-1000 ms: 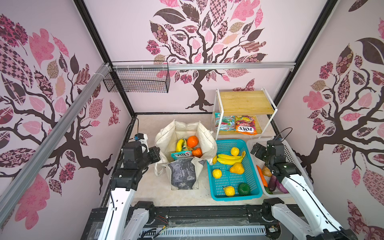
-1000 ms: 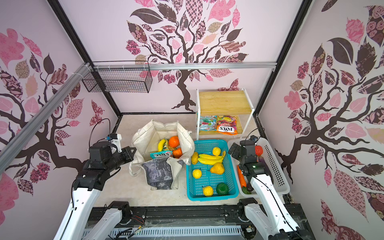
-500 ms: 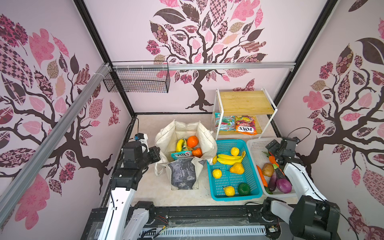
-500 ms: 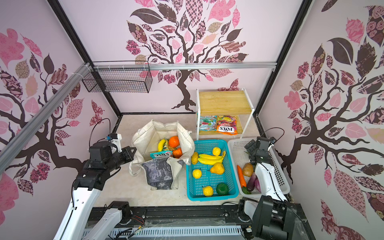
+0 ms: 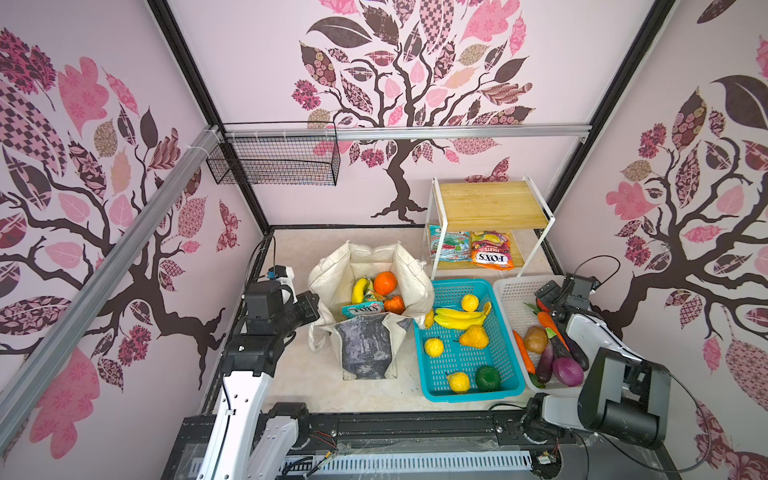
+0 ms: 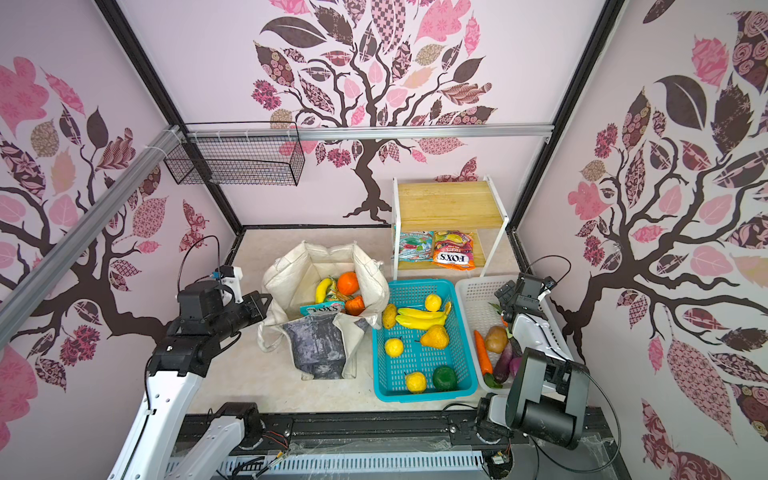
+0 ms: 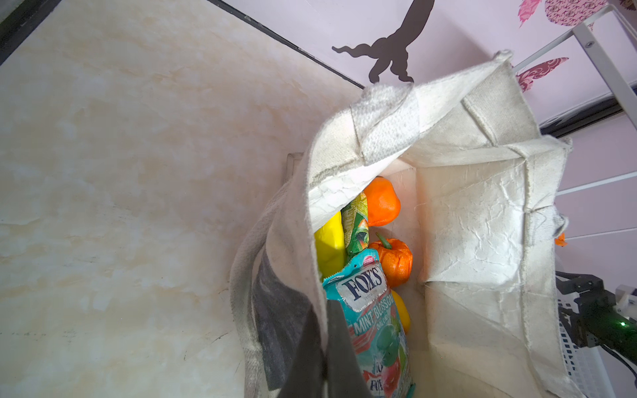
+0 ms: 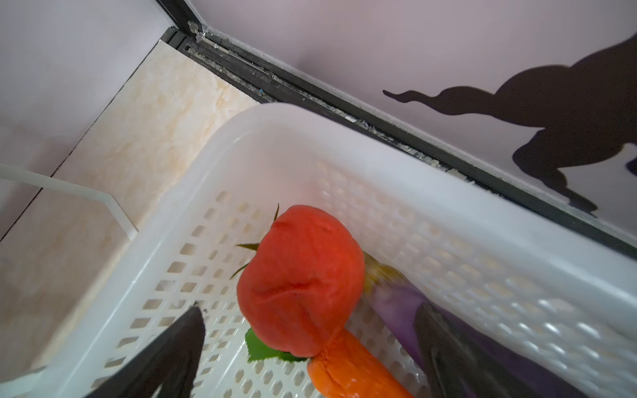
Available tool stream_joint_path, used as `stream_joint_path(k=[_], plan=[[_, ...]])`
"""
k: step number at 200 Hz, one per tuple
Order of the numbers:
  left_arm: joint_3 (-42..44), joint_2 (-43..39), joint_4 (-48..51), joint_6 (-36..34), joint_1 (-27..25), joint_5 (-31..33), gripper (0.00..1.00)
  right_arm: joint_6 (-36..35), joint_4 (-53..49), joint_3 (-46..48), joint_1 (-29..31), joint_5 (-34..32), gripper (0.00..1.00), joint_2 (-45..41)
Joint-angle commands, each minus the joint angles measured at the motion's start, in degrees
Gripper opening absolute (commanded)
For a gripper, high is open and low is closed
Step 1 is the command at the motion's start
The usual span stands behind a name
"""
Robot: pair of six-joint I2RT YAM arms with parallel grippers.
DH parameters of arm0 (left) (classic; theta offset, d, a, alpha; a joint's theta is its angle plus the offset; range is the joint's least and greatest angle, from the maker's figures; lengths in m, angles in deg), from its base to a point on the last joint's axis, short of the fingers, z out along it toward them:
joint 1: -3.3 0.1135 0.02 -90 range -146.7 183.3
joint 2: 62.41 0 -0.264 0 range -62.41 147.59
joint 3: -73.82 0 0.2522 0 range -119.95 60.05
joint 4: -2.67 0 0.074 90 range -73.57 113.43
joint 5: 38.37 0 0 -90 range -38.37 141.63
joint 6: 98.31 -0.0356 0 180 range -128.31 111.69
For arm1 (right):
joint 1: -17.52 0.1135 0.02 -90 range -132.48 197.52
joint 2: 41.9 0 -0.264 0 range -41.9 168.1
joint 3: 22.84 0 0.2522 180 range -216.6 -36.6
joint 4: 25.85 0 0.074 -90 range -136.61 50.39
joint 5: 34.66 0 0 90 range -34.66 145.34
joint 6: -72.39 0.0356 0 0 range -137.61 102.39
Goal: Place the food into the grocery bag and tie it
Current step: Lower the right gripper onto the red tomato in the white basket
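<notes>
Beige marbled tabletop (image 5: 291, 374) carries the food-filled cream canvas grocery bag (image 5: 415, 282) in both top views, but only the wrist views show the left claw (image 7: 324, 358) clenched on its rim and the released right claw (image 8: 310, 313) straddling a red plastic tomato (image 8: 300, 275).

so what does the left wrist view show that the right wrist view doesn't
Only left wrist: the open cream canvas grocery bag holding a teal FOX'S sweet packet, a round orange toy fruit, a yellow toy banana and a small orange toy pumpkin. Only right wrist: a red toy tomato between the fingers of the open right gripper, an orange toy carrot and a purple toy aubergine. Both: the white slotted plastic basket, the beige marbled tabletop and the pink wall.
</notes>
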Motion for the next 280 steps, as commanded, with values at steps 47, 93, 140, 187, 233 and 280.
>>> stream_joint_path(k=[47, 93, 140, 187, 233, 280], plan=[[1.27, -0.07, -0.97, -0.82, 0.32, -0.74, 0.0, -0.6, 2.86, -2.15, -0.24, 7.54, 0.97, 3.43], [1.24, -0.26, -0.94, -0.75, 0.27, -0.74, 0.0, 0.31, 2.05, -0.16, -0.25, 14.79, 0.91, 1.04], [1.22, -0.25, -0.87, -0.79, 0.47, -0.57, 0.0, 1.61, -2.27, 4.51, -0.25, 23.69, 0.89, -9.38], [1.19, -0.2, -0.87, -0.94, 0.94, -0.75, 0.0, 0.6, -2.55, 5.5, -0.22, 13.51, 0.9, -18.85], [1.12, 0.19, -0.75, -0.9, 0.97, -0.96, 0.0, 0.17, -4.5, -1.11, -0.25, 6.97, 0.89, -6.89], [1.27, -0.14, -1.0, -0.7, 1.19, -0.81, 0.0, 0.96, -1.15, 0.28, -0.24, 3.87, 0.93, -1.65]])
